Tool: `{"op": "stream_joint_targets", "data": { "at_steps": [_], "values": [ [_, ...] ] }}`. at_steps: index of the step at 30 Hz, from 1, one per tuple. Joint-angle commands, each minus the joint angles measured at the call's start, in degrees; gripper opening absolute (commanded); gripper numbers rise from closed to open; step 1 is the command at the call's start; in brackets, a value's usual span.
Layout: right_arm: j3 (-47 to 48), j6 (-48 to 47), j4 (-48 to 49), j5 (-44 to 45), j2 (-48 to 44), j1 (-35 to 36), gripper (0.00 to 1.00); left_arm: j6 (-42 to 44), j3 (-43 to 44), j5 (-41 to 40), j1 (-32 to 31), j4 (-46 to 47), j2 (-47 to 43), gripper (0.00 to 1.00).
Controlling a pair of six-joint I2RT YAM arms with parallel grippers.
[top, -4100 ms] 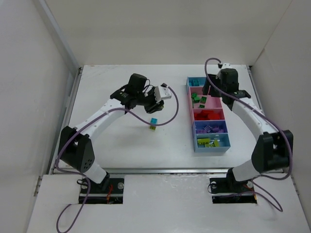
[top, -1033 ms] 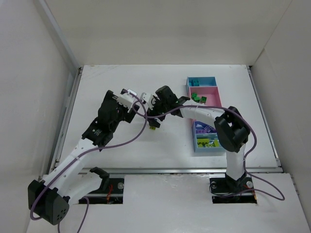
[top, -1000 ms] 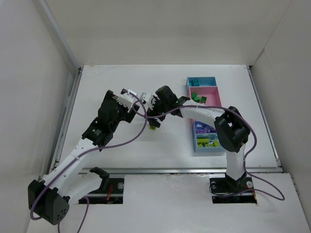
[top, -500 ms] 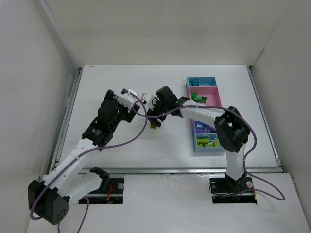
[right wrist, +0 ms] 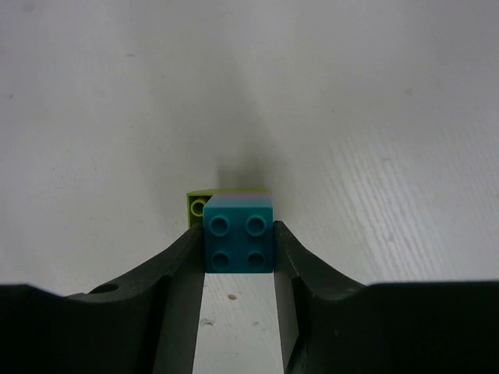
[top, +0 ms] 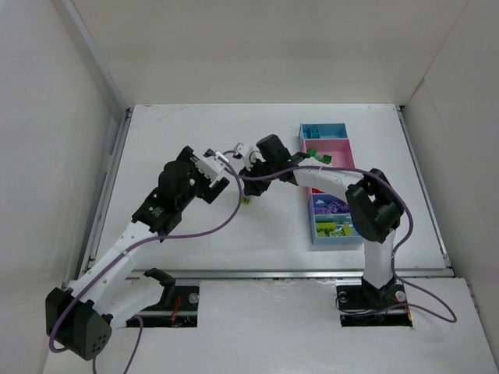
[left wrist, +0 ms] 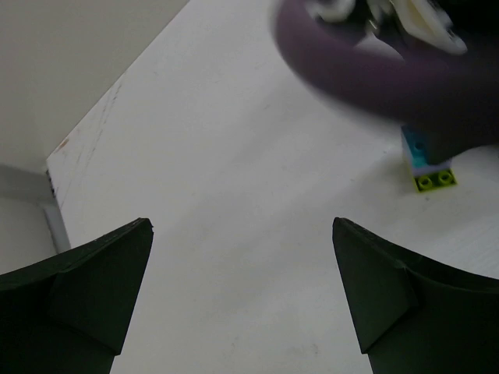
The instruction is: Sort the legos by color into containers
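Since a second ago the right arm (top: 335,178) has narrowed its jaws while the left arm (top: 129,234) has shifted slightly. At mid-worktop (top: 179,132), well left of the containers (top: 340,240), the right gripper (right wrist: 238,232) pinches the teal brick (right wrist: 238,249). The left gripper (left wrist: 240,227) hangs nearby, jaws wide and empty. A yellow-green brick (right wrist: 199,206) sits right under the teal one, possibly attached. The pick-up is in hand. Next, the teal brick probably needs lifting free and carrying to the far bin (top: 335,127), which holds teal pieces.

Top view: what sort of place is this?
Probably a robot test booth in a lab: a white table boxed in by plain panels, a left arm and right arm bolted at its near edge, and a strip of bins holding toy bricks.
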Motion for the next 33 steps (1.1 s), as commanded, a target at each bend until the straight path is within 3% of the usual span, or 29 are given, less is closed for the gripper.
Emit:
{"op": "stream_joint_targets", "data": {
  "at_steps": [1, 6, 15, 27, 33],
  "values": [
    [1.8, 7.1, 5.5, -5.2, -4.9, -4.2, 0.06, 5.4, 0.9, 10.7, 0.1, -3.7, -0.9, 0.99],
    [1.1, 14.6, 7.2, -4.7, -11.1, -5.7, 0.01, 9.7, 0.9, 17.8, 0.1, -6.4, 0.3, 1.0],
    [5.3, 31.2, 9.9, -0.3, -15.3, -3.5, 0.0, 5.5, 4.6, 18.5, 0.1, 7.9, 5.8, 1.0],
    [3.6, 34.1, 12.6, -3.0, -17.5, -1.3, 0.0, 1.7, 10.5, 22.7, -0.4, 10.2, 11.4, 1.0],
    [3.1, 34.7, 13.1, -3.7, -18.6, -1.3, 0.0, 3.1, 11.1, 29.6, -0.4, 7.7, 11.4, 0.71]
  ]
}}
